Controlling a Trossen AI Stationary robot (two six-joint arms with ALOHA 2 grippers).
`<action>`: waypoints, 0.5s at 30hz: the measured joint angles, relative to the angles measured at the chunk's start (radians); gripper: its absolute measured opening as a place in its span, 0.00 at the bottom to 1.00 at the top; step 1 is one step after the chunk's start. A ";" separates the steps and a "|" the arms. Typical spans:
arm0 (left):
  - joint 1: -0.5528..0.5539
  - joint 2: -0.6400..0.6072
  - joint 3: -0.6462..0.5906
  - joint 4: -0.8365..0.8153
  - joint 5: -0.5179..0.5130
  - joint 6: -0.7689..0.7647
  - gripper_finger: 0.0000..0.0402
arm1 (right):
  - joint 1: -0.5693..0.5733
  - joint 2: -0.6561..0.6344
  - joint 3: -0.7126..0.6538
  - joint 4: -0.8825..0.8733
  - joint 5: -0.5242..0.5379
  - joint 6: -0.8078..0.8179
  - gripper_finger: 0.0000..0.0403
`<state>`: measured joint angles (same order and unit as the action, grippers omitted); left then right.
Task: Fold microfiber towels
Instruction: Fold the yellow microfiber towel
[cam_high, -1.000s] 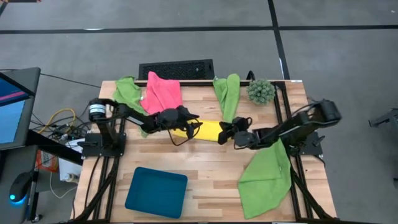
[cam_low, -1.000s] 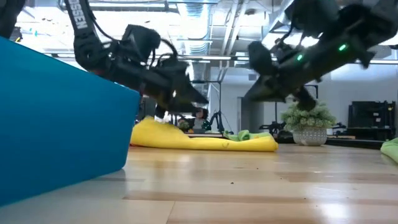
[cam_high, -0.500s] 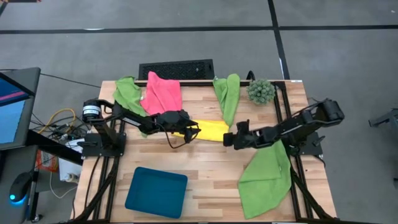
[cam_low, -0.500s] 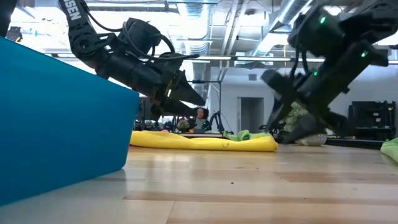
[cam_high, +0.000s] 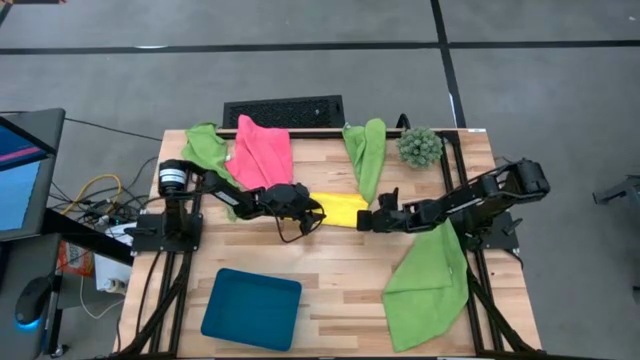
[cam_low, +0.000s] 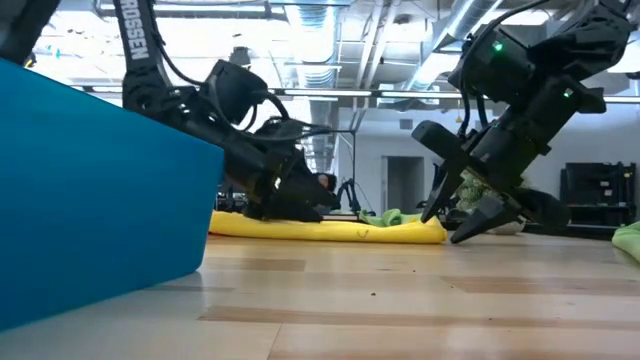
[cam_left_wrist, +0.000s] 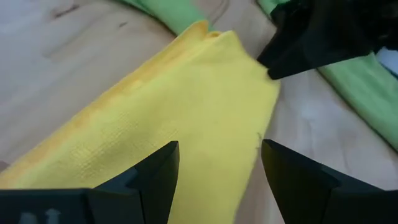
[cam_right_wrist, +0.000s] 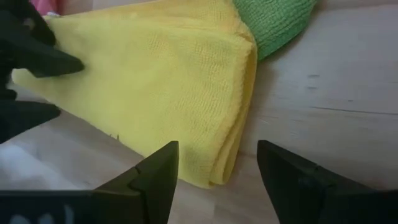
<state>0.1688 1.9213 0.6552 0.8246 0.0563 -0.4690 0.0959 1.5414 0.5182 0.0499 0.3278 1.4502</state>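
Observation:
A yellow towel (cam_high: 343, 208), folded into a flat strip, lies on the table's middle; it also shows in the low view (cam_low: 330, 230). My left gripper (cam_high: 310, 212) is open and low over its left end (cam_left_wrist: 186, 124). My right gripper (cam_high: 366, 220) is open at its folded right end (cam_right_wrist: 239, 93), fingertips near the tabletop (cam_low: 465, 225). A pink towel (cam_high: 262, 148) and lime green towels (cam_high: 365, 155) (cam_high: 205, 150) lie along the far edge. Another lime towel (cam_high: 430, 285) lies at the near right. My left gripper's open fingers (cam_left_wrist: 155, 174) stand over the yellow towel's left part, slanting down from the table's left; I cannot tell whether they touch it. My right gripper's open fingers (cam_right_wrist: 155, 168) stand at the towel's right end, slanting down from the right; I cannot tell whether they touch it.
A dark teal tray (cam_high: 252, 308) stands at the near left and fills the low view's left (cam_low: 100, 190). A small spiky plant (cam_high: 420, 146) stands at the far right corner. A black grille (cam_high: 283, 110) lies beyond the far edge. Bare wood lies between tray and near-right towel.
Both grippers have come down toward the yellow towel: the left onto its left end, the right from above the towel to tabletop height at its right end. The towel's raised left end has settled flat.

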 joint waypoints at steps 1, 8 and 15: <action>0.000 0.010 0.008 -0.004 0.000 0.001 0.55 | 0.001 0.004 0.000 0.001 0.000 -0.001 0.61; 0.000 0.027 0.059 -0.125 -0.012 0.083 0.55 | 0.002 0.014 0.000 0.000 0.000 -0.005 0.59; -0.003 0.026 0.093 -0.198 -0.038 0.136 0.55 | 0.002 0.016 -0.002 -0.012 -0.007 -0.017 0.39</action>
<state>0.1661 1.9476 0.7485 0.6266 0.0180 -0.3332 0.0978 1.5577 0.5167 0.0383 0.3204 1.4331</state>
